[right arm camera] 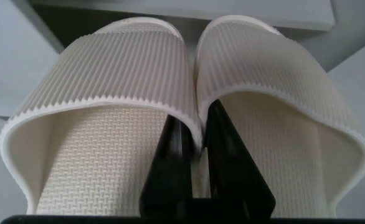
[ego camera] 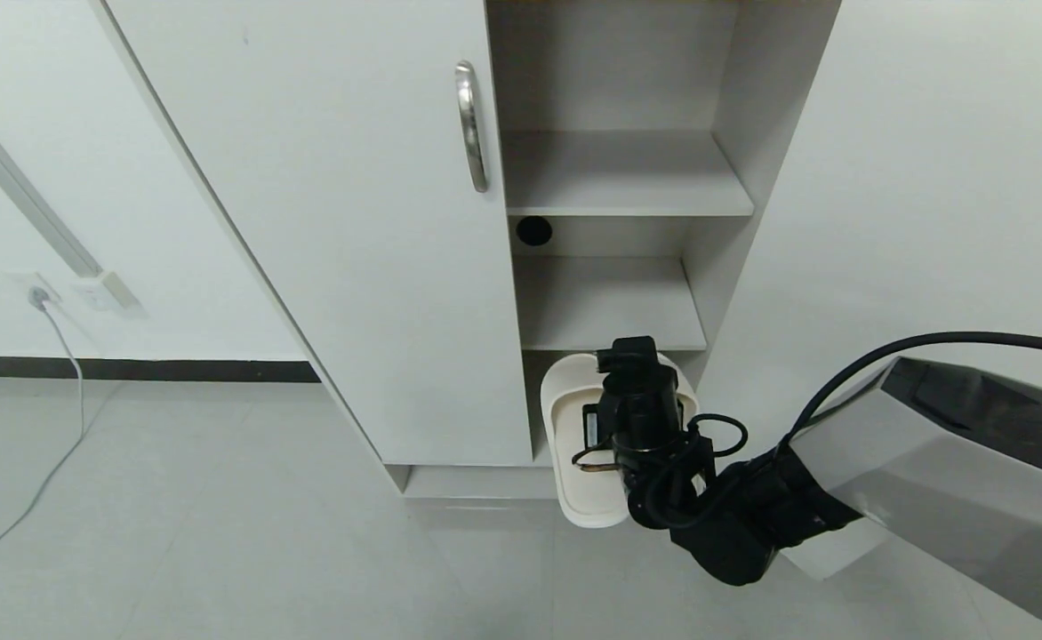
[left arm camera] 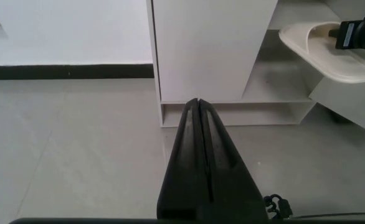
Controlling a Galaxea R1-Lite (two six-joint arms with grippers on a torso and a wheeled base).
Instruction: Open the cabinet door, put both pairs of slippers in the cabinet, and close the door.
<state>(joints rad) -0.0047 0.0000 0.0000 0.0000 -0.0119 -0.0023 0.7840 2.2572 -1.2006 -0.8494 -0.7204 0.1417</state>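
A pair of cream slippers (ego camera: 565,444) hangs side by side at the mouth of the cabinet's lowest compartment (left arm camera: 276,81), toes pointing in. My right gripper (ego camera: 629,364) is shut on the slippers' two inner edges. In the right wrist view its fingers (right arm camera: 177,140) pinch the adjoining ribbed straps of the slippers (right arm camera: 126,74). The left wrist view shows the slippers (left arm camera: 322,53) raised above the compartment floor, with the right gripper (left arm camera: 357,31) on them. My left gripper (left arm camera: 197,109) is shut and holds nothing, low over the floor in front of the cabinet.
The cabinet's right door (ego camera: 885,222) stands swung open. The left door (ego camera: 352,222) is closed, with a metal handle (ego camera: 472,124). Two bare shelves (ego camera: 619,173) sit above the lowest compartment. A wall socket and cable (ego camera: 50,311) are at the far left; grey floor lies in front.
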